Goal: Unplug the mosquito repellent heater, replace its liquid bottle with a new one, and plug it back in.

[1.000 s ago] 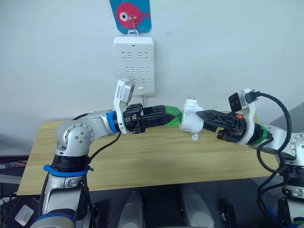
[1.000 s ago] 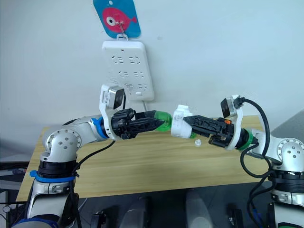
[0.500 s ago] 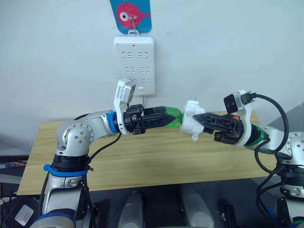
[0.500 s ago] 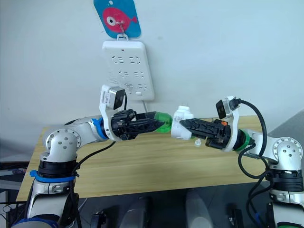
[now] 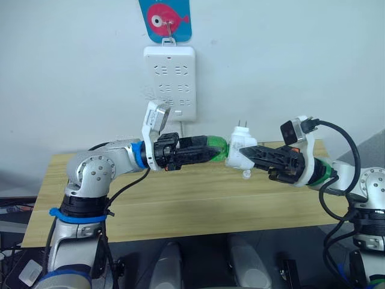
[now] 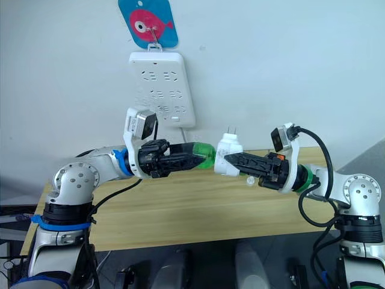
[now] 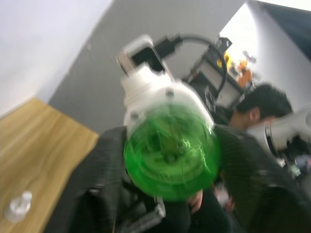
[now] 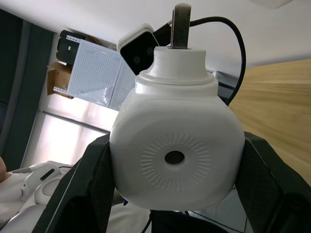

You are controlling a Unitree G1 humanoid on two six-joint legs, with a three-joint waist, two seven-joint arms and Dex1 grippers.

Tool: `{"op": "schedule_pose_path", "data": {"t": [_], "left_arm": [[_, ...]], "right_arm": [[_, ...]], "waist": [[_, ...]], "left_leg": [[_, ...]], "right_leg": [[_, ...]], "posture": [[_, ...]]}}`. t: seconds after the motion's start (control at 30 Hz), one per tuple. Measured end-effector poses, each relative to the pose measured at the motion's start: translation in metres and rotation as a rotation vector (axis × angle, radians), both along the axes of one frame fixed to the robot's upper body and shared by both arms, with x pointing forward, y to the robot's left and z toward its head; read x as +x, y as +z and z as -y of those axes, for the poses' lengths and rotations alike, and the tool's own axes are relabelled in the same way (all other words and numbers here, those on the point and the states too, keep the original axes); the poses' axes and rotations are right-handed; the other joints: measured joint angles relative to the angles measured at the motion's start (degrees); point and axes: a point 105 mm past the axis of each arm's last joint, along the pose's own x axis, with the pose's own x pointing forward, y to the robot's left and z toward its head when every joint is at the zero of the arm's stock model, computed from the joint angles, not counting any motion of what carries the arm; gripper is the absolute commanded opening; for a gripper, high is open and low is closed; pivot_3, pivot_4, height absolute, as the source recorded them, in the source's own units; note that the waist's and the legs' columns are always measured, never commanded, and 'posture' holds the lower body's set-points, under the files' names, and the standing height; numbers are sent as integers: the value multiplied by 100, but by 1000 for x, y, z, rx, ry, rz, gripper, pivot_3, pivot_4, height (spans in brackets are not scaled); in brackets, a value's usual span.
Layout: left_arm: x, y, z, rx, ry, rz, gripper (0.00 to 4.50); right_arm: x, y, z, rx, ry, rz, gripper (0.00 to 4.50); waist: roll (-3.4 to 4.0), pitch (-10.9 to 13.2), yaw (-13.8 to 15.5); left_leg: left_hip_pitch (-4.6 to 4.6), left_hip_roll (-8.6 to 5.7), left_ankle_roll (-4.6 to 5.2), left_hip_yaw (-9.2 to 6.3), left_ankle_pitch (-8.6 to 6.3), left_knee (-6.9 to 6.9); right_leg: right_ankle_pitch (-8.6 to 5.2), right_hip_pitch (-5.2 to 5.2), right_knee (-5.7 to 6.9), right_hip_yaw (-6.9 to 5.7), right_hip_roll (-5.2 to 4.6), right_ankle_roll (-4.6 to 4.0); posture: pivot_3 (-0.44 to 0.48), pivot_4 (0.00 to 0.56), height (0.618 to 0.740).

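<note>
The mosquito repellent heater (image 5: 240,152), a small white rounded unit with two metal prongs pointing up, hangs above the table with my right gripper (image 5: 251,153) shut on its sides. In the right wrist view its face with the small dark hole (image 8: 174,157) looks at the camera between my two fingers (image 8: 82,194). My left gripper (image 5: 209,149) is opening around a green liquid bottle (image 5: 216,147), held level, whose far end meets the heater's left side. In the left wrist view the bottle's green base (image 7: 170,155) hides most of the heater (image 7: 153,85).
A tall white power strip (image 5: 169,82) hangs on the wall under a blue and pink fish hanger (image 5: 163,18). A small clear item (image 5: 246,175) lies on the wooden table (image 5: 180,205) below the heater. A person (image 7: 262,104) shows in the background of the left wrist view.
My right gripper has closed on the heater, which still touches the green bottle. The left gripper has barely moved.
</note>
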Motion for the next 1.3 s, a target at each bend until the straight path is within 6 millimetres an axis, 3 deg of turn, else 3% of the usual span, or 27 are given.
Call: {"op": "schedule_pose_path", "data": {"t": [0.23, 0.47, 0.63, 1.3], "left_arm": [[-7, -2, -16, 141, -85, 87, 4137], [2, -5, -4, 170, -59, 289, 4137], [5, 2, 8, 97, -40, 380, 4137], [5, 0, 13, 84, -33, 535, 4137]], "right_arm": [[0, 0, 3, -19, -3, 2, 2982], [-2, -4, 7, -59, 10, -14, 2982], [0, -4, 9, -75, 16, -24, 2982], [1, -2, 10, -74, 26, -20, 2982]], "waist": [[1, -1, 17], [1, -1, 19], [0, -1, 19], [0, -2, 16]], "left_leg": [[-1, -1, 0, 1, 0, -1], [-1, 1, 0, 2, 0, -1], [-3, 0, 1, 2, -1, 0], [-4, 0, 1, 0, -1, 3]], "right_leg": [[0, -4, 2, 1, 0, 0], [0, -4, 0, 1, 0, 0], [0, -4, 0, 1, -1, 0], [0, -4, 3, 0, -1, 0]], "posture": [[-134, 204, 734], [-136, 201, 734], [-135, 201, 734], [-136, 200, 734]]}}
